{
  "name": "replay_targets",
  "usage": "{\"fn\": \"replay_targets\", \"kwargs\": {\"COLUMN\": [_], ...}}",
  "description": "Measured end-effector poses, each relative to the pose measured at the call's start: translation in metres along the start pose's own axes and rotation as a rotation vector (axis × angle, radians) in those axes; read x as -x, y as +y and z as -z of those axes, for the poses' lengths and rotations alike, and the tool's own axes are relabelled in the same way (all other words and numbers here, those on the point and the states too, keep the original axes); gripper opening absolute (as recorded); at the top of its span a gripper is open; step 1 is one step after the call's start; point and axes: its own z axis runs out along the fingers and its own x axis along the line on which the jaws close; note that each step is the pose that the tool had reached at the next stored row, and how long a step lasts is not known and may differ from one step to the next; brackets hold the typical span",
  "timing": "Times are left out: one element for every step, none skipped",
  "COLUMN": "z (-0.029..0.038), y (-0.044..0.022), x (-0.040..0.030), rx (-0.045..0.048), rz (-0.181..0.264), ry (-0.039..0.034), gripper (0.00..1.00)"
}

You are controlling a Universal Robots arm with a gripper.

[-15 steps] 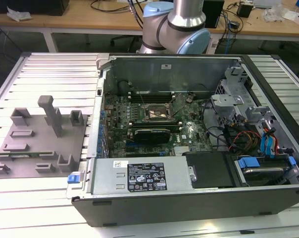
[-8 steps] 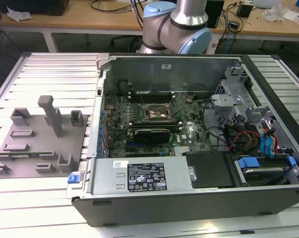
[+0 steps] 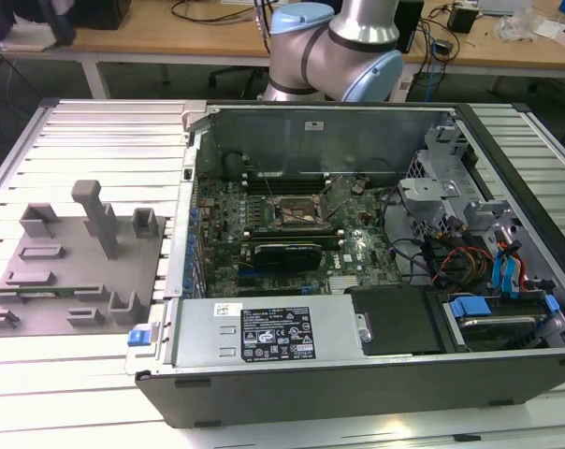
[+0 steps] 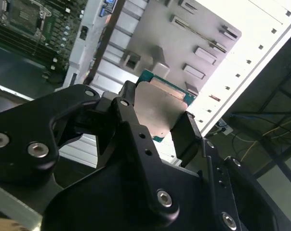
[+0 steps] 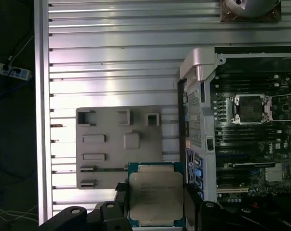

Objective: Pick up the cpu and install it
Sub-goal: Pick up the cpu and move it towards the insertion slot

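Note:
The cpu [image 5: 155, 195] [image 4: 160, 108] is a small square chip with a pale silvery top and a green edge. My gripper [image 5: 156, 208] [image 4: 160, 118] is shut on it, one black finger on each of two opposite sides. It hangs high above the table, over the edge of the grey fixture plate [image 5: 119, 144] [image 4: 184, 43] [image 3: 77, 262] that lies nearest the open computer case [image 3: 357, 374]. The dark square socket frame [image 3: 296, 213] [image 5: 251, 108] [image 4: 22, 12] on the motherboard stands open and apart from the chip.
The case lies on a ribbed aluminium table [image 3: 95, 374], with a power supply [image 3: 264, 332] at the front and a drive cage with cables [image 3: 470, 253] at the exterior view's right. The arm's base [image 3: 334, 47] rises behind the case. Upright posts [image 3: 97, 215] stand on the fixture plate.

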Motion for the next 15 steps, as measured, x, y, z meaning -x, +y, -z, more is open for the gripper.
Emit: {"fn": "replay_targets", "kwargs": {"z": [0.0000, -0.0001, -0.0002, -0.0003, -0.0003, -0.0004, -0.0005, -0.0005, -0.0007, -0.0008, -0.0008, -0.0008, -0.0009, -0.0010, -0.0011], "y": [0.0002, 0.0003, 0.0005, 0.0007, 0.0010, 0.0014, 0.0017, 0.0021, 0.0024, 0.0026, 0.0029, 0.0031, 0.0032, 0.0035, 0.0037], "x": [0.0051, 0.0095, 0.0155, 0.0200, 0.0305, 0.0407, 0.0513, 0.0616, 0.0701, 0.0791, 0.0867, 0.0914, 0.0970, 0.1043, 0.1105], "rx": [-0.0001, 0.0000, 0.0001, 0.0001, 0.0000, 0.0001, 0.0000, 0.0000, 0.0001, 0.0001, 0.0000, -0.0001, 0.0000, 0.0001, 0.0000], "rz": [0.000, 0.000, 0.000, 0.000, 0.000, 0.000, 0.000, 0.000, 0.000, 0.000, 0.000, 0.000, 0.000, 0.000, 0.000], "ry": [0.0001, 0.0001, -0.0001, -0.0001, 0.0001, -0.0001, 0.0000, 0.0001, 0.0000, 0.0000, 0.0001, 0.0001, 0.0000, 0.0000, 0.0000], "gripper": [0.55, 0.55, 0.55, 0.55, 0.55, 0.55, 0.55, 0.55, 0.55, 0.55, 0.55, 0.55, 0.55, 0.55, 0.55]}}
